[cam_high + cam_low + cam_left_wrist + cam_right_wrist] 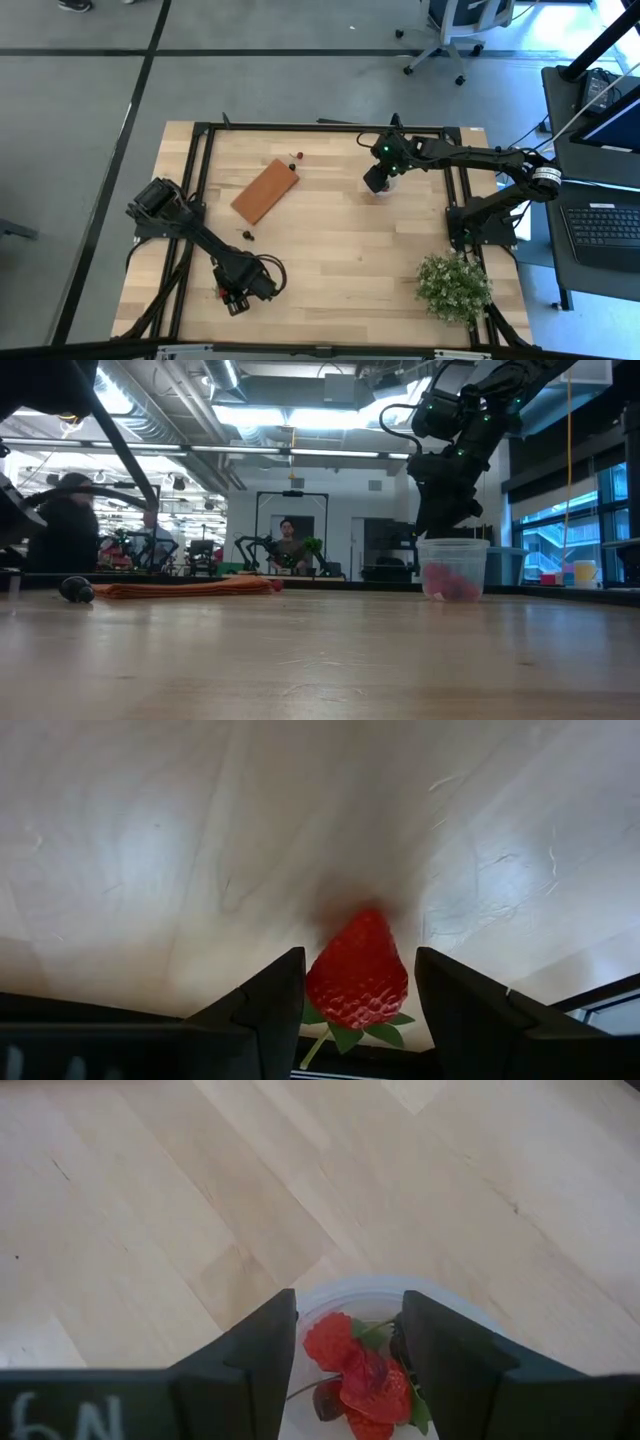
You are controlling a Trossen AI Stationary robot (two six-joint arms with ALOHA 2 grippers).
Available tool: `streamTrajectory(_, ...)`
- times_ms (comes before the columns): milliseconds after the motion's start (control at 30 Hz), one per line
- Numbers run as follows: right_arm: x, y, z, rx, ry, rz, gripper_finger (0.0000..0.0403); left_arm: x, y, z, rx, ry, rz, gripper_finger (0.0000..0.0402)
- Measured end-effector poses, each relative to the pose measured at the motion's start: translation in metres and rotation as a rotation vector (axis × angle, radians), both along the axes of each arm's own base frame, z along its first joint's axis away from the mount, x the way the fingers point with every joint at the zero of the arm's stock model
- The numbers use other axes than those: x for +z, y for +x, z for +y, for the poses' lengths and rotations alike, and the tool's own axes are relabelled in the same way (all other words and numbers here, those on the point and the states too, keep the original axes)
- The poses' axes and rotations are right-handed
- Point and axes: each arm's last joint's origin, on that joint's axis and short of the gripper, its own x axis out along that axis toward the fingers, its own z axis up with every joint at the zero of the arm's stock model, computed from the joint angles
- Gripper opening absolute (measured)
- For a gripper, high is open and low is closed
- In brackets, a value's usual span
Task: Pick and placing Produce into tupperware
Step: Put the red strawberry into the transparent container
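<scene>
My left gripper [232,296] is low at the table's near left side, closing on a red strawberry [357,975] with a green top. My right gripper [378,181] hovers open just above the translucent cup [452,568], toward the table's far right. The cup [372,1295] stands on its base and holds red strawberries [362,1370] and a dark berry. In the right wrist view my fingers stand over the cup's rim without touching it. Loose berries lie by the far end of the brick-coloured block [298,155] and near it [248,234]. My left gripper has the strawberry's sides [320,982] between its two fingers. The green top points back toward the wrist, and the tip points ahead at the table. Whether the berry still rests on the wood I cannot tell.
The flat orange-brown block [265,190] lies left of the table's middle, and a bushy green plant [455,287] sits at the near right corner. A dark berry [75,589] shows in the low view. People stand in the room beyond the table.
</scene>
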Motion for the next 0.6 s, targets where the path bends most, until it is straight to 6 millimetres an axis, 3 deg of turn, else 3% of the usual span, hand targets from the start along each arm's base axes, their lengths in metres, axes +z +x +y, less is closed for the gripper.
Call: streamTrajectory(600,0.0,0.0,0.0,0.0,0.0,0.0,0.0186,0.0001,0.0007,0.0002,-0.002,0.011,-0.015,0.0142)
